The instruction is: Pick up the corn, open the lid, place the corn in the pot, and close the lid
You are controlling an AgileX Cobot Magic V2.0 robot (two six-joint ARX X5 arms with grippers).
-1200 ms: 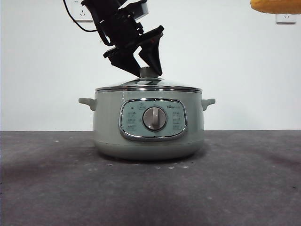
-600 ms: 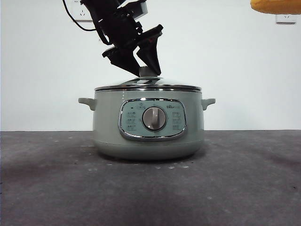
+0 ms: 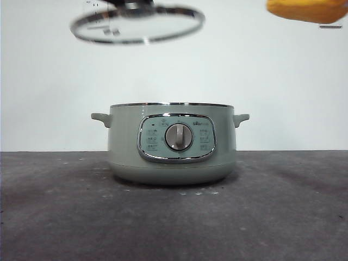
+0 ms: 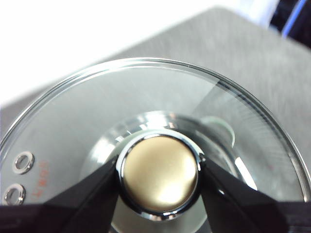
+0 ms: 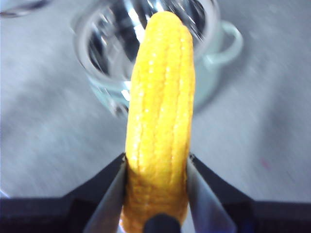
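Left tool (image 4: 158,182): its two black jaws are closed tight on the lid's knob (image 4: 159,178), one on each side, both touching the chrome ring around it. The knob's top looks pale gold in the left wrist view.
Lid (image 3: 137,24): held in the air, high above the pot and off toward the side of the pot's left-hand handle as the front view shows it. It is tilted, the rim lower on one side. Two small metal rings (image 4: 18,178) sit in the glass near the rim. The arm holding it is almost wholly out of the front view.
Pot (image 3: 172,143): stands open on the desk (image 3: 174,217), its chrome rim bare, dial (image 3: 178,137) facing the front camera, one small handle on each side.
Right tool (image 5: 156,182): its jaws are closed on the corn (image 5: 160,121), clamping the thick end between them, with the tapered end pointing away from the wrist.
Corn: held in the air, well above the desk. In the front view only its lower edge shows, at the top corner beyond the pot's other handle. In the right wrist view the blurred open pot (image 5: 146,53) lies below and past the corn's tip.
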